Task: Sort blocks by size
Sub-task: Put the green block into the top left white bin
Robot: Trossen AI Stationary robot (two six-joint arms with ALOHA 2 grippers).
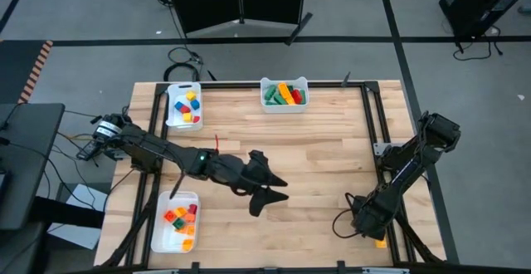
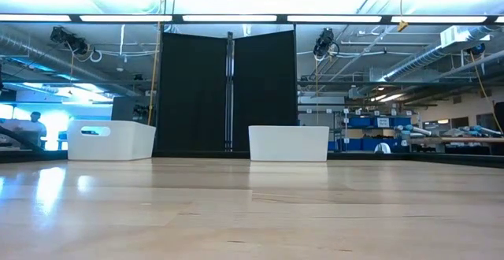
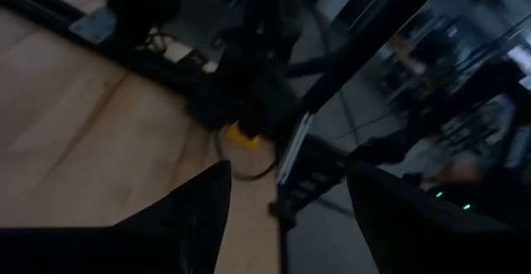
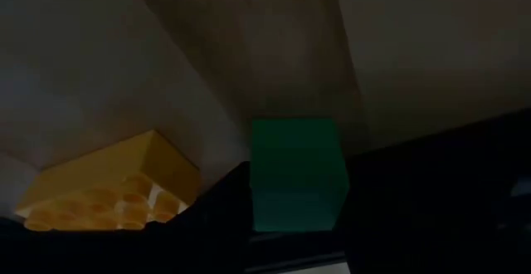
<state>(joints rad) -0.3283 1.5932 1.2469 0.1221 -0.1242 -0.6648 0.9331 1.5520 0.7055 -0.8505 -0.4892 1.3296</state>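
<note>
Right up close at your right claw [image 4: 290,224], a green block [image 4: 297,173] and a studded yellow one [image 4: 112,189] sit; I cannot tell its grip. Your left claw [image 1: 267,193] gapes empty mid-desk [image 1: 315,154], while bright blocks [image 1: 284,93] fill three white trays [image 1: 265,85].

The high view is evenly lit; the worktop [image 1: 315,149] reads clear, with soft shadows under the arms. In the low view, ceiling light strips [image 2: 228,17] glare white and throw pale reflections across the wood near the left white tray [image 2: 110,140]. The left wrist view is dim and smeared with blur. The right wrist view is very dark, with a yellow block [image 4: 112,183] and a green block [image 4: 297,174] soft-edged.
</note>
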